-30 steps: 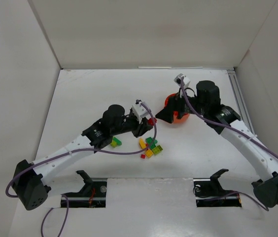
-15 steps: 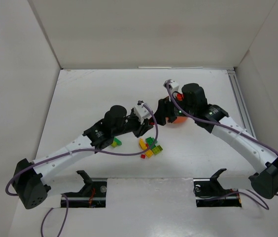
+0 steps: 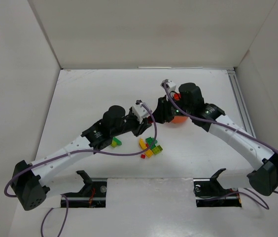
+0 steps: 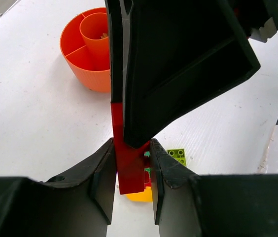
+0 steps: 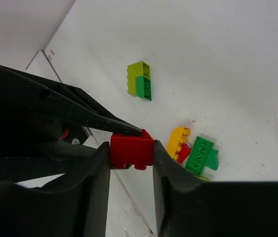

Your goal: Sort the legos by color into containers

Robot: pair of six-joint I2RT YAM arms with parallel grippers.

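A red lego (image 5: pixel 131 148) hangs above the table between both grippers. My left gripper (image 4: pixel 132 146) is shut on its lower end, seen as a red slab (image 4: pixel 129 168). My right gripper (image 5: pixel 131 154) has both fingers pressed on the brick's sides, and its dark fingers (image 4: pixel 178 64) fill the left wrist view. In the top view the two grippers meet at mid-table (image 3: pixel 152 119). The orange compartmented dish (image 4: pixel 80 49) stands just behind them, and in the top view it (image 3: pixel 179 118) is largely hidden under the right arm. Loose legos (image 3: pixel 150 147) lie below.
A yellow curved brick (image 5: pixel 178 140), a green plate (image 5: pixel 200 155) and a small red piece (image 5: pixel 184 152) lie together. A lime-and-green pair (image 5: pixel 140 84) sits apart under the left arm (image 3: pixel 115 142). White walls enclose the table on three sides.
My right arm swung left from over the orange dish to the left gripper, and its jaws closed from wide open onto the red lego. The left arm stayed put.
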